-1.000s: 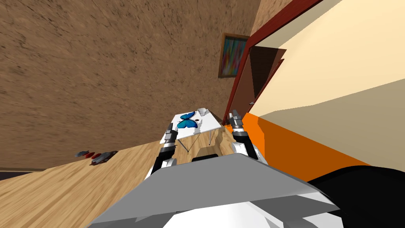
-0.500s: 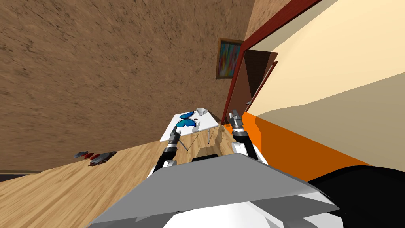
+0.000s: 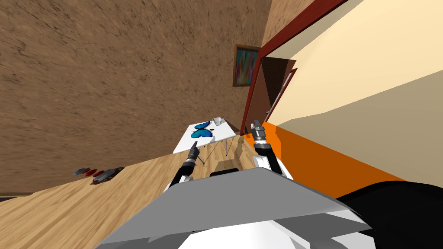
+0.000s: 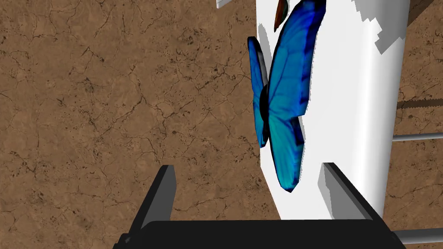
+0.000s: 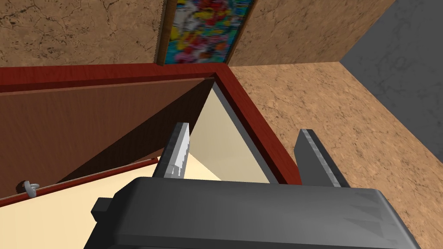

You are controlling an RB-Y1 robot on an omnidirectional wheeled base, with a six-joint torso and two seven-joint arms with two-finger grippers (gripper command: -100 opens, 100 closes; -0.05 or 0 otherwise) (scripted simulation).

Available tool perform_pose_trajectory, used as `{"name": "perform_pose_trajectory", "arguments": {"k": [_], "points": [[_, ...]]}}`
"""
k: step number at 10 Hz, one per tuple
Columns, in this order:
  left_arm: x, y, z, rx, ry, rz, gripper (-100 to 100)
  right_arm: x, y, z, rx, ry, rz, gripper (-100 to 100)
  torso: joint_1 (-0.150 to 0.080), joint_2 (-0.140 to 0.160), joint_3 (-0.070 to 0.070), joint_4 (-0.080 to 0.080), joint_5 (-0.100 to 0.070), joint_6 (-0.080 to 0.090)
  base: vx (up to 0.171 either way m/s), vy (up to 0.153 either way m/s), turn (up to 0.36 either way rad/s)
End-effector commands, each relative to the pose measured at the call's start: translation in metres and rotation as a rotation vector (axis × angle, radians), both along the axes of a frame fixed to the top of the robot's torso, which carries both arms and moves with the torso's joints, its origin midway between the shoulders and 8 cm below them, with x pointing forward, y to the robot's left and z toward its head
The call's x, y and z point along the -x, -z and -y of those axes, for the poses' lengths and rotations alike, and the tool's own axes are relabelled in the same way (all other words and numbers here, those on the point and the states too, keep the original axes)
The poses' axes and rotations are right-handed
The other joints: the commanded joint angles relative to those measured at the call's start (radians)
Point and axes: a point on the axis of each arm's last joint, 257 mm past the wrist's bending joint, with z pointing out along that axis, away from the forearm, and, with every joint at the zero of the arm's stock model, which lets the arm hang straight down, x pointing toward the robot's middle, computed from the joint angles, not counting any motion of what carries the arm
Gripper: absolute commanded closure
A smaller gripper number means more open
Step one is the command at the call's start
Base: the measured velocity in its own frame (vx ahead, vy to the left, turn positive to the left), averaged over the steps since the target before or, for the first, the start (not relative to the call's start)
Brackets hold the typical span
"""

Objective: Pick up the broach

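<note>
1. Hovering at the near edge of the white table (image 3: pixel 184 146), the left gripper (image 4: pixel 248 167) is pointing along the tabletop. Its two fingers are standing well apart and holding nothing.
2. The broach (image 4: pixel 283 108), a blue butterfly, is lying on the table just ahead of the fingertips, untouched. In the left wrist view its nearest wing tip is showing inside the gap, closer to the finger over the table than to the other.
3. Beyond the broach, farther from the gripper, a small dark red thing (image 4: pixel 280 15) and a small white dish (image 3: pixel 218 121) are sitting on the same tabletop.
4. The right gripper (image 3: pixel 255 126) is idling raised off the table's right side, well apart from the broach. Its fingers are also spread and empty.
5. Judging progress, the approach is looking largely done, while the grasp itself is not yet begun. Centring on the broach, closing on it and lifting it are all remaining.
6. The broach is looking thin and low, so the fingers are probably needing a careful line-up to catch its wings rather than push it along the table.
</note>
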Motion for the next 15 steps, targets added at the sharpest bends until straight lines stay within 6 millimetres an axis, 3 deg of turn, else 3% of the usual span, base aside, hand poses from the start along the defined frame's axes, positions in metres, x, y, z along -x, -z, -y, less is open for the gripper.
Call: {"name": "perform_pose_trajectory", "arguments": {"k": [1,4,5,6,7,8,10,11,12,14,15], "points": [[0.001,0.034,-0.005,0.006,0.012,-0.095,-100,0.0,0.0,0.0,0.0,0.0,0.0,0,0.0,0.0,0.0,0.0,0.0,0.0,-0.051,-0.062,-0.099],[0.01,0.082,-0.015,0.002,0.01,-0.233,-100,0.0,0.0,0.0,0.0,0.0,0.0,0,-0.001,-0.001,-0.001,0.0,0.0,0.0,-0.041,-0.055,-0.06],[0.01,0.083,-0.015,0.001,0.01,-0.237,-100,0.0,0.0,0.0,0.0,0.0,0.0,0,0.0,-0.001,-0.001,0.0,0.0,0.0,-0.019,-0.021,0.007],[0.017,0.112,-0.025,-0.002,0.008,-0.32,-100,0.0,0.0,0.0,0.0,0.0,0.0,0,0.001,-0.002,-0.001,0.0,0.0,0.0,-0.022,-0.047,-0.094],[0.019,0.118,-0.025,-0.003,0.008,-0.343,-100,0.0,0.0,0.0,0.0,0.0,0.0,0,0.0,-0.002,-0.001,-0.001,0.0,0.0,-0.025,-0.045,-0.057],[0.026,0.142,-0.04,-0.009,0.001,-0.41,-100,0.0,0.0,0.0,0.0,0.0,0.0,0,0.0,-0.002,-0.001,0.0,0.0,0.0,-0.03,-0.069,-0.1],[0.031,0.152,-0.04,-0.012,0.0,-0.452,-100,0.0,0.0,0.0,0.0,0.0,0.0,0,0.0,-0.002,-0.001,0.0,0.0,0.0,-0.021,-0.037,-0.028],[0.04,0.174,-0.058,-0.022,-0.013,-0.523,-100,0.0,0.0,0.0,0.0,0.0,0.0,0,0.001,-0.003,-0.002,-0.001,0.0,0.0,-0.015,-0.048,-0.124],[0.045,0.183,-0.059,-0.024,-0.014,-0.558,-100,0.0,0.0,0.0,0.0,0.0,0.0,0,0.0,-0.003,-0.002,-0.001,0.0,0.0,-0.021,-0.05,-0.055],[0.061,0.211,-0.082,-0.039,-0.035,-0.665,-100,0.0,0.0,0.0,0.0,0.0,0.0,0,-0.001,-0.002,-0.001,0.0,0.0,0.0,-0.02,-0.062,-0.081],[0.061,0.211,-0.082,-0.039,-0.035,-0.665,-100,0.0,0.0,0.0,0.0,0.0,0.0,0,0.0,-0.003,-0.002,-0.001,0.0,0.0,0.001,-0.025,0.013]]}}
